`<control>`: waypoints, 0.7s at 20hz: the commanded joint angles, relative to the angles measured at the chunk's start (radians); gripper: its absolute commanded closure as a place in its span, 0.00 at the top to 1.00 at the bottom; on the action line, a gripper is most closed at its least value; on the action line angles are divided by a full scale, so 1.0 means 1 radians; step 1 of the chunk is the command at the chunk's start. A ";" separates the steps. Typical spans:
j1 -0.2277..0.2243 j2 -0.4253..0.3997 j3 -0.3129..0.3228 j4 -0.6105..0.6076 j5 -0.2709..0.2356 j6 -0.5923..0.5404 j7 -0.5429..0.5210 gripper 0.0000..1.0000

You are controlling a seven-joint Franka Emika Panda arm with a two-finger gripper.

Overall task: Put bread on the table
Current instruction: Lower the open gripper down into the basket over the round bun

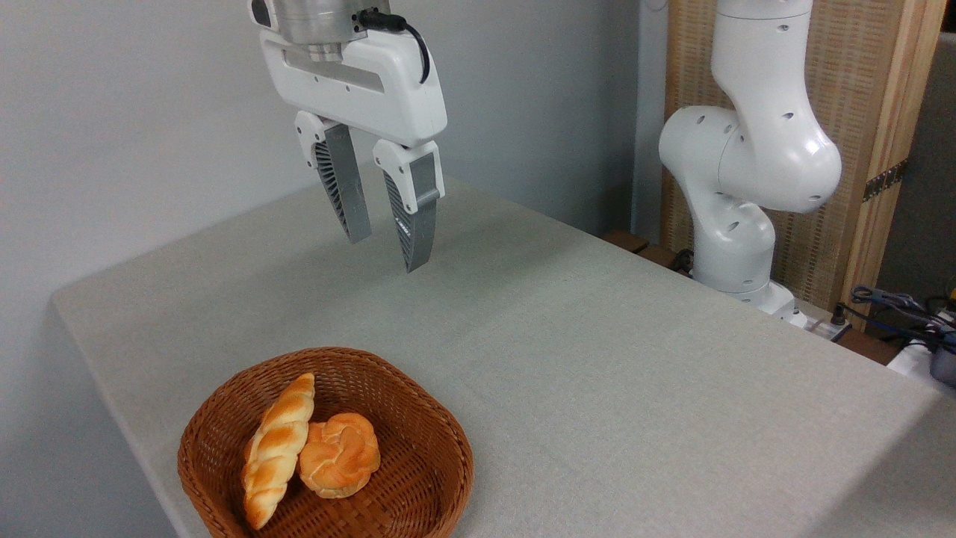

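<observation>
The bread (pixel 340 454), a small round golden-orange knotted bun, lies inside a brown wicker basket (pixel 426 418) at the lower left of the picture. The table (pixel 597 359) is a wide flat surface covered in light grey-beige cloth. My gripper (pixel 388 250) hangs high above the table, well up and behind the basket, fingers pointing down. It is open, with a wide gap and nothing between the grey ribbed fingers (pixel 340 187).
A longer braided twist loaf (pixel 276 448) rests in the basket against the bun's left side. The arm's white base (pixel 747 187) stands past the table's right edge, in front of a wooden panel. Cables lie at the far right.
</observation>
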 commanded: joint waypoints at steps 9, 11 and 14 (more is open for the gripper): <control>-0.003 -0.019 0.029 -0.004 0.002 -0.010 0.007 1.00; -0.003 -0.018 0.029 -0.009 0.002 0.001 0.007 1.00; -0.009 -0.018 0.027 -0.062 0.002 0.082 0.007 1.00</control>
